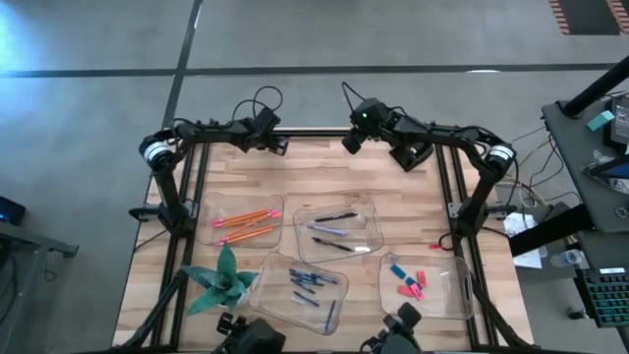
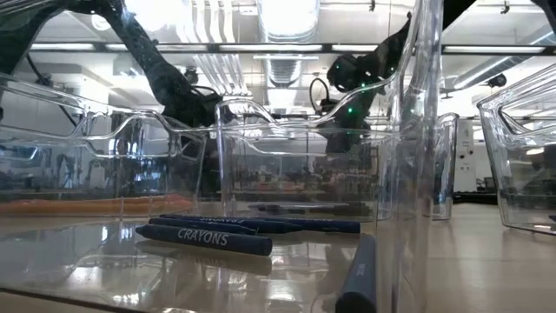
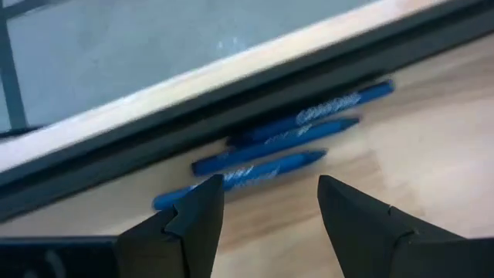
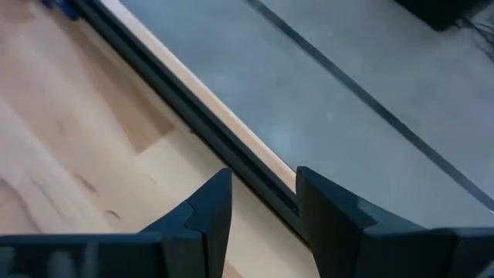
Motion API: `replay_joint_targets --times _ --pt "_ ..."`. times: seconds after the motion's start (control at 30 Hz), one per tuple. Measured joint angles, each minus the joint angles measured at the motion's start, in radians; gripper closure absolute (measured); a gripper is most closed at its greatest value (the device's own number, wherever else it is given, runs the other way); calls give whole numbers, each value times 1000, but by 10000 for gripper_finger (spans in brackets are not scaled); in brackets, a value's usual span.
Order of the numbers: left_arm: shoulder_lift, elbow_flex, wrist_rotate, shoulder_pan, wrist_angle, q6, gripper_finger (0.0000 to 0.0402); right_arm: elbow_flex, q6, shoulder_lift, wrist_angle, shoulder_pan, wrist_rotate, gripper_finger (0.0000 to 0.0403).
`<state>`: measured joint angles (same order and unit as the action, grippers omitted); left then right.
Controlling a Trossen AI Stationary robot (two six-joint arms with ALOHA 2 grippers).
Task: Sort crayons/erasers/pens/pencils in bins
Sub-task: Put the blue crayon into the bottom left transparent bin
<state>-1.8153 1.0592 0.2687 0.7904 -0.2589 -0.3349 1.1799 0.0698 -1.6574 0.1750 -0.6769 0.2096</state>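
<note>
Blue crayons (image 2: 208, 233) lie closest to the low camera, inside the near-middle bin (image 1: 298, 288). Pencils (image 1: 246, 224) sit in the bin (image 1: 209, 209) nearest the left arm, pens (image 1: 334, 231) in the centre bin (image 1: 371, 218), erasers (image 1: 409, 281) in the bin (image 1: 442, 295) on the right arm's side. Left gripper (image 3: 270, 202) hangs at the table's far edge, fingers apart, empty, with several loose blue crayons (image 3: 285, 139) on the wood just ahead of it. Right gripper (image 4: 264, 197) also at the far edge, fingers part-spread, holding nothing, well apart from every bin.
</note>
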Motion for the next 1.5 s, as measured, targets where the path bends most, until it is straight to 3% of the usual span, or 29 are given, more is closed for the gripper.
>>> replay_joint_targets --times 0.13,0.43,0.83,1.07,1.27,1.5 --pt "-11 0 45 0 50 -43 206 25 21 -16 -1 -1 -52 266" --pt "-73 1 115 4 97 -126 206 38 34 -20 -5 -4 -56 266" --pt "-25 -1 25 -8 -69 -100 206 37 47 -19 -1 -5 -57 266" --pt "83 -4 2 -27 -113 -2 206 36 47 -19 -1 -5 -61 266" --pt "240 -3 -68 -44 -408 240 206 35 54 -19 -1 -5 -61 266" --pt "362 -21 -117 -43 -787 312 206 28 58 -18 -1 -5 -61 266"
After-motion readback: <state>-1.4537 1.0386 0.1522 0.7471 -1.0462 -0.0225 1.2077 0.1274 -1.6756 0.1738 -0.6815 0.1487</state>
